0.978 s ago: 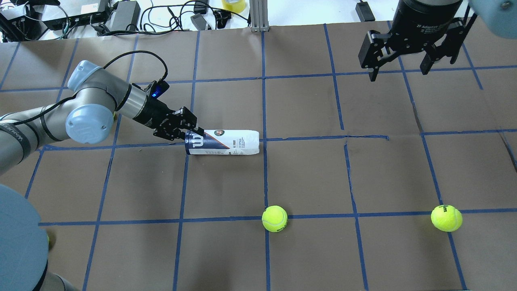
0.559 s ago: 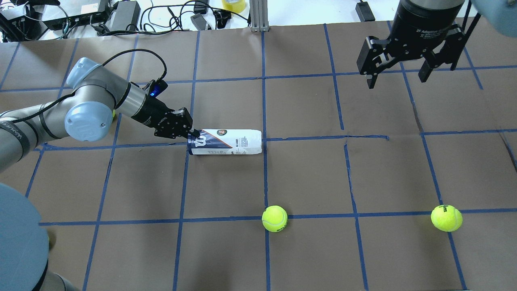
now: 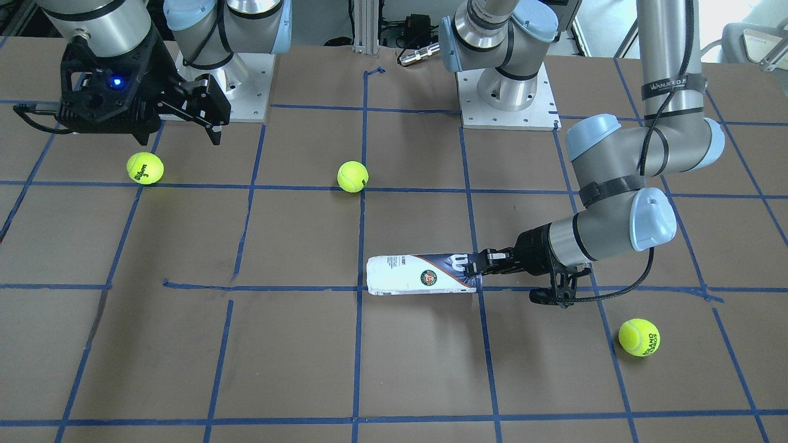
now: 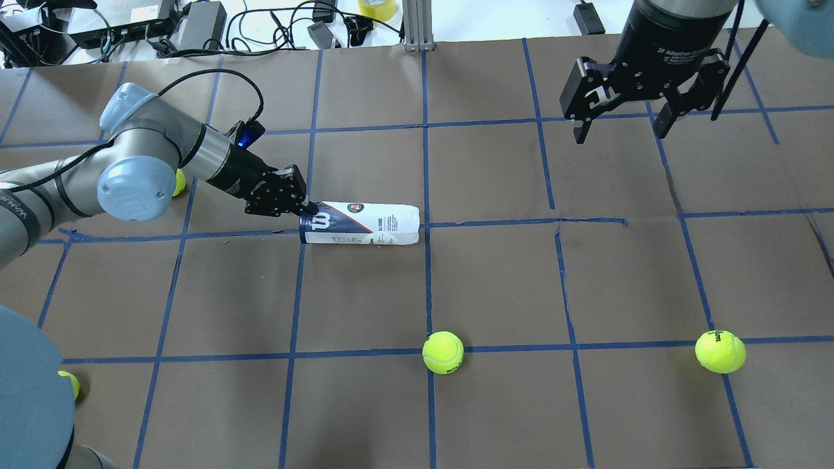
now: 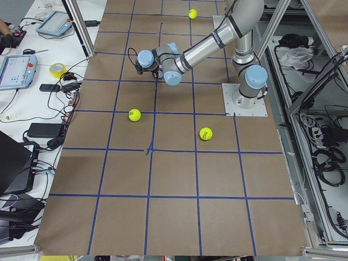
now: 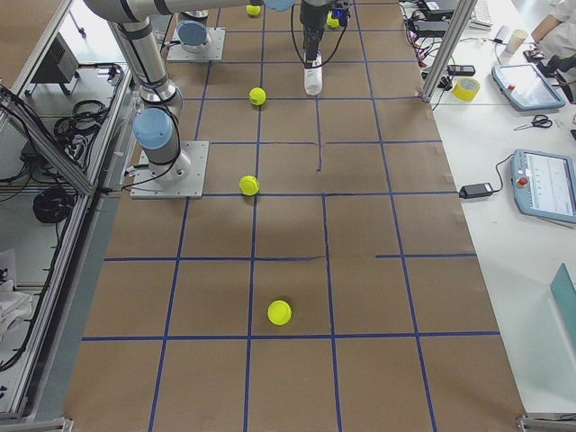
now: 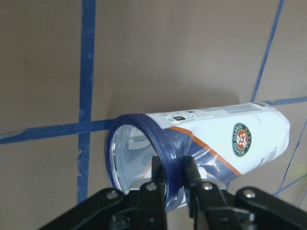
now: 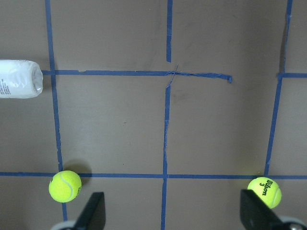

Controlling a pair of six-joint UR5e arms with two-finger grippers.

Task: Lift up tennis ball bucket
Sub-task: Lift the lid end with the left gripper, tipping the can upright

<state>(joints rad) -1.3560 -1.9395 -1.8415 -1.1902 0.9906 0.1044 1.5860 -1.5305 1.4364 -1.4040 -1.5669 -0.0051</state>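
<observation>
Tennis ball bucket [image 4: 358, 223] lies on its side on the desk [image 4: 495, 280]. Its long axis runs straight out ahead of the left gripper [image 4: 306, 210], navy open mouth toward it and white closed end pointing away. That gripper is clenched on the mouth's rim. The right gripper [image 4: 620, 133] hangs well apart, jaws spread, holding nothing.

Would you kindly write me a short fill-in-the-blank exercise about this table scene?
The can lies on its ____ on the table.
The left claw pinches the can's rim, one finger ____ the can and one outside.
The right claw is ____ and holds nothing.
Missing words: side; inside; open.
</observation>
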